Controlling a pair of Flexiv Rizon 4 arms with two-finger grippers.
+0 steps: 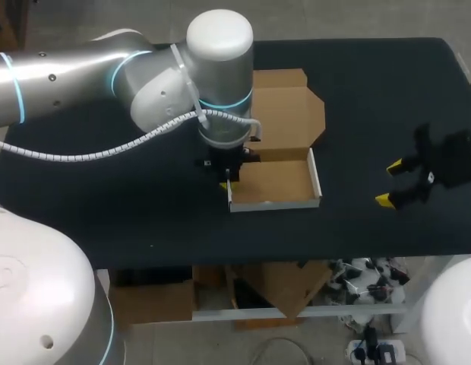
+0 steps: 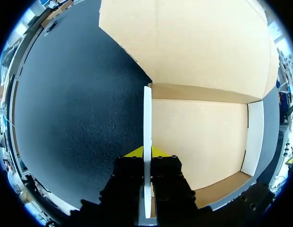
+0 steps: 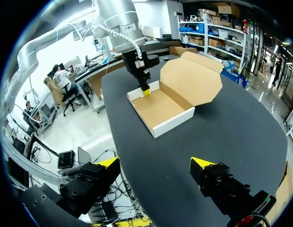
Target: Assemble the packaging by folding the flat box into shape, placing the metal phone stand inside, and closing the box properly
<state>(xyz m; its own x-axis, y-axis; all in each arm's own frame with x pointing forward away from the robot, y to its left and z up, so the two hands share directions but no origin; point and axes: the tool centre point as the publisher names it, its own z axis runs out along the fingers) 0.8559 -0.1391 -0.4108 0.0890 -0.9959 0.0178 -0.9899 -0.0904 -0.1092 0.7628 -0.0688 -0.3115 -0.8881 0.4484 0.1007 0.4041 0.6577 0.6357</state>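
A cardboard box lies opened up at the middle of the table, white outside and brown inside. Its lid lies flat behind the tray. All four of the tray's walls stand upright. My left gripper comes down from above, shut on the tray's left side wall, one finger on each face. My right gripper hangs open to the right of the box, with nothing between its fingers. From the right wrist, the box lies ahead of the right gripper, with the left gripper at its far corner. No phone stand is visible.
The black table spreads under both arms. Its front edge runs a short way in front of the box's front wall. My left arm reaches over the table's left half, its white cable hanging beside it.
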